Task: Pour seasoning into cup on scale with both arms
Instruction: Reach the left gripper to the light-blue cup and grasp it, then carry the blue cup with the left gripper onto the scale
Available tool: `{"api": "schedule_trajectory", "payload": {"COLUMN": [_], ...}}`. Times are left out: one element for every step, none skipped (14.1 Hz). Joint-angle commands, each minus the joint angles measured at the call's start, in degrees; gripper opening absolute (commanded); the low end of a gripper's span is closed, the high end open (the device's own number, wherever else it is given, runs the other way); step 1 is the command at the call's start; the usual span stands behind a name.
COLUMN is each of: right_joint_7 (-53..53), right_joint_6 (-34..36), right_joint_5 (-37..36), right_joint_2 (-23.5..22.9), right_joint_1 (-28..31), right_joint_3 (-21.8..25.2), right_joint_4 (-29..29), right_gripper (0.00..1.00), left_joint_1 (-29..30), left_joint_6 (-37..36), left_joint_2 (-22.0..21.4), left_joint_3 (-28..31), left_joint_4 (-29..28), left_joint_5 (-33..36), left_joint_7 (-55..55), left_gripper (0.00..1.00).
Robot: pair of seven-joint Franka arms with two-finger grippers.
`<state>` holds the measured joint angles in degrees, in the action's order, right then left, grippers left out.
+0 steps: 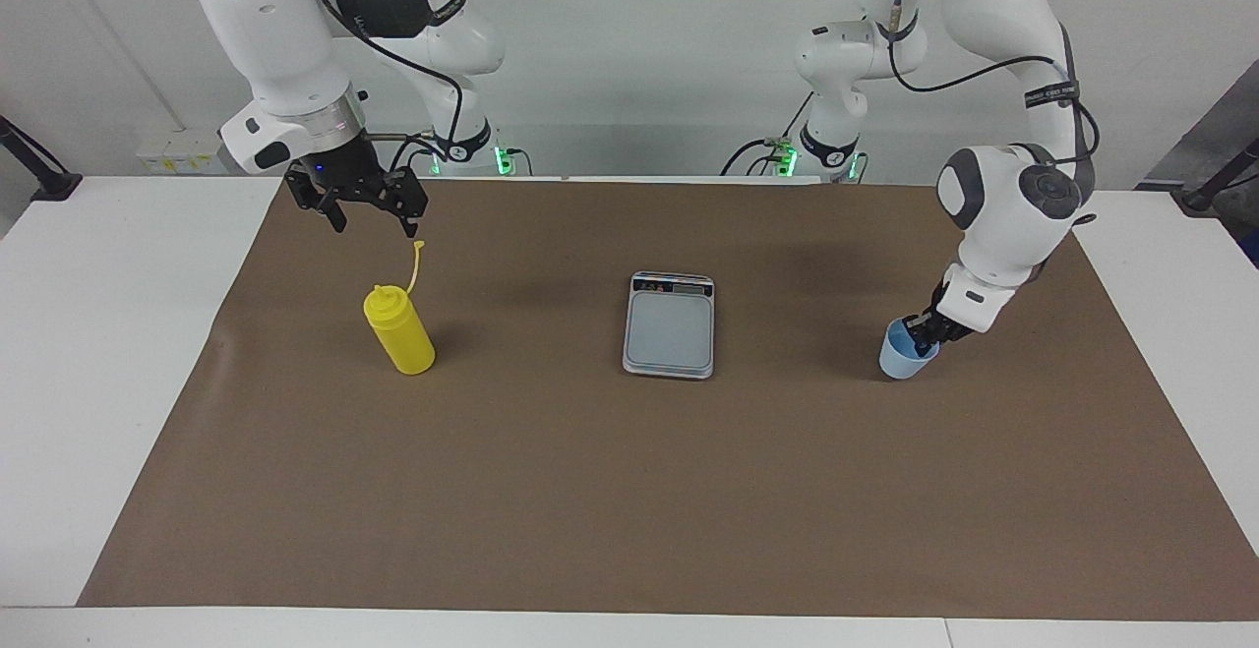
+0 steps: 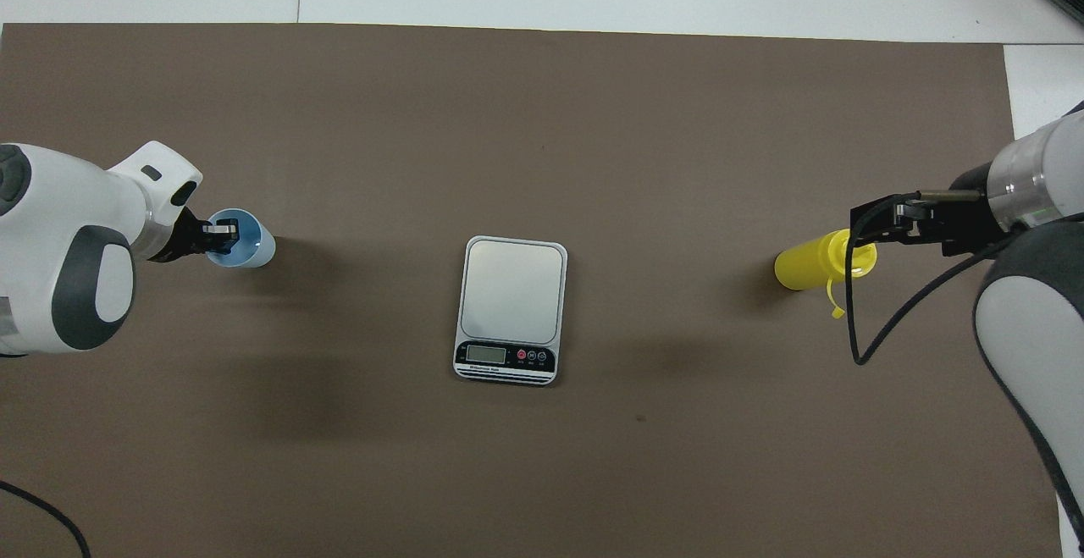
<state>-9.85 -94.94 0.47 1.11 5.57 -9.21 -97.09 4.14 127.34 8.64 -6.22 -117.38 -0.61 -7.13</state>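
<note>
Cup [image 1: 905,357]: a small, tapered tumbler of pale blue see-through plastic, brighter blue inside, is seen on the brown mat [image 1: 629,491] toward the left arm's end of the table, tipped slightly rather than fully upright.
Left gripper [image 1: 925,329]: its black fingers are closed on the cup's rim, at the side toward the left arm's end of the table, one tip inside the cup; the wrist is angled down from a white rounded arm.
Scale [image 1: 670,324]: a flat silver-grey rectangle with rounded corners is laid at the middle of the mat, well apart from the cup; a smooth grey plate is carried on top, and a dark display strip runs along the edge nearer the robots.
Bottle [image 1: 398,330]: a yellow plastic squeeze bottle with a ribbed cone top is stood toward the right arm's end, leaning a little; a thin yellow cap strap is raised from it.
Right gripper [image 1: 370,224]: it is held in the air over the mat just above the strap, fingers spread wide, nothing gripped.
Mat: a dull brown paper-like sheet is spread over the white table [image 1: 118,333].
</note>
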Motion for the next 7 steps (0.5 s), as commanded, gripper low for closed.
{"api": "schedule_trajectory", "payload": {"right_joint_7": [1.2,1.1,1.1,1.1,1.1,1.1,1.1], "right_joint_6": [-0.9,-0.9,-0.9,-0.9,-1.0,-1.0,-1.0], "right_joint_5": [0.2,0.1,0.1,0.1,0.1,0.1,0.2], "right_joint_2": [1.5,1.5,1.5,1.5,1.4,1.5,1.5], "right_joint_1": [0.3,0.3,0.3,0.3,0.3,0.3,0.3], "right_joint_3": [-0.2,-0.2,-0.2,-0.2,-0.2,-0.2,-0.2], "right_joint_4": [-1.7,-1.7,-1.7,-1.7,-1.7,-1.7,-1.7], "right_gripper": [1.00,1.00,1.00,1.00,1.00,1.00,1.00], "left_joint_1": [-0.5,-0.6,-1.4,-2.1,-3.0,-3.5,-4.3], "left_joint_6": [-10.6,-15.1,-18.8,-21.2,-22.4,-22.7,-22.5], "left_joint_2": [-0.9,-1.0,-1.0,-0.9,-1.1,-1.2,-1.3], "left_joint_3": [-0.1,-0.5,-1.2,-1.8,-2.4,-3.7,-5.1], "left_joint_4": [7.4,10.7,13.7,16.2,17.2,17.6,17.7], "left_joint_5": [0.9,0.5,0.3,0.1,0.0,0.0,0.0], "left_joint_7": [0.2,-0.3,-0.8,-1.6,-2.4,-3.5,-5.2], "left_gripper": [0.00,0.00,0.00,0.00,0.00,0.00,0.00]}}
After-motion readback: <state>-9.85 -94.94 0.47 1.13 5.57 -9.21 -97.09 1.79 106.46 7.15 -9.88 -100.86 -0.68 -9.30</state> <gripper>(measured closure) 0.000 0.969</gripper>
